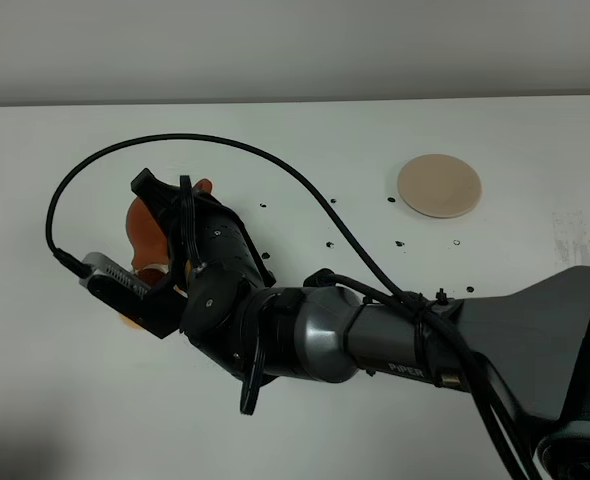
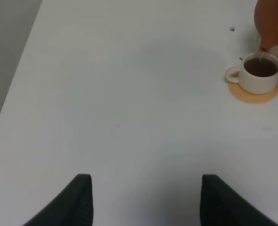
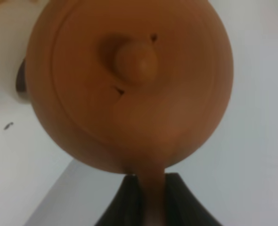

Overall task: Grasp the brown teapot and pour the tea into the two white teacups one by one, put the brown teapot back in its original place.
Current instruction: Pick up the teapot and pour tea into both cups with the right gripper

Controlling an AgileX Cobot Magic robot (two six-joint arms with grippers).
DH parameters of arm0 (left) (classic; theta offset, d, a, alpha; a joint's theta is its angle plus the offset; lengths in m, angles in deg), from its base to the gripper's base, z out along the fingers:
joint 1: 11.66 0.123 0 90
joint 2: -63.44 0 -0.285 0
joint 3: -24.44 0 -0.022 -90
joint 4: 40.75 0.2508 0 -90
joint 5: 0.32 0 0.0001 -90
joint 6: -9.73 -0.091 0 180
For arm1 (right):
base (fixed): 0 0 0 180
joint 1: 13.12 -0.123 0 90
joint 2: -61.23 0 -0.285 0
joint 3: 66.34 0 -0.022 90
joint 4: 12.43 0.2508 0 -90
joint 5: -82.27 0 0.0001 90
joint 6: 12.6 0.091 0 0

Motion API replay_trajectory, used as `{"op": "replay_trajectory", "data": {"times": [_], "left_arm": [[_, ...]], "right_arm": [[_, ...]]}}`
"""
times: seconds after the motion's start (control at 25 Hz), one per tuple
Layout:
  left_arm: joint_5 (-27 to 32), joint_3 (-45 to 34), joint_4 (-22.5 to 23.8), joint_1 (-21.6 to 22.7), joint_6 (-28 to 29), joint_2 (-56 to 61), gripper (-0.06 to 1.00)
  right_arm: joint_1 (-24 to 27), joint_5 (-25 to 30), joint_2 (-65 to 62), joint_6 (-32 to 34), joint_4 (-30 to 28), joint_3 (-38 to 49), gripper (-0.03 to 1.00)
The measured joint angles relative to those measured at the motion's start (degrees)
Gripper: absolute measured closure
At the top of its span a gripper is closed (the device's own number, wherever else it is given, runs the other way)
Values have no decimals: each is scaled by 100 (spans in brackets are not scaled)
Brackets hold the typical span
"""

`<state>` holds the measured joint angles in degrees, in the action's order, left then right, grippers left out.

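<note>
Now teapot in right tool

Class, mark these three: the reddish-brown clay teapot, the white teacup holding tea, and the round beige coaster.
Reddish-brown clay teapot (image 3: 134,61): right wrist view, lid knob.
White teacup holding tea (image 2: 257,81): left wrist view, outer wall.
Round beige coaster (image 1: 439,185): exterior high view, disc centre.

This looked like a robot test lab rather than a home: a bare, plain white worktop ran up to a blank pale grey wall, a black-and-silver jointed robot arm trailing a loose black cable reached across it, and a staged tea set sat there, a round pale beige coaster disc alone.
</note>
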<state>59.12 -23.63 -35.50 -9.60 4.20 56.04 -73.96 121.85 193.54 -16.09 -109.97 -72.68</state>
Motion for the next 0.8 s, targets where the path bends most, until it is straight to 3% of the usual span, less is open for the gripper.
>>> {"op": "replay_trajectory", "data": {"times": [0.24,0.56,0.8], "left_arm": [[0,0,0,0,0,0,44],[0,0,0,0,0,0,44],[0,0,0,0,-4,0,44]], "right_arm": [[0,0,0,68,563,0,88],[0,22,-36,103,814,0,88],[0,69,-442,103,1745,-47,88]]}}
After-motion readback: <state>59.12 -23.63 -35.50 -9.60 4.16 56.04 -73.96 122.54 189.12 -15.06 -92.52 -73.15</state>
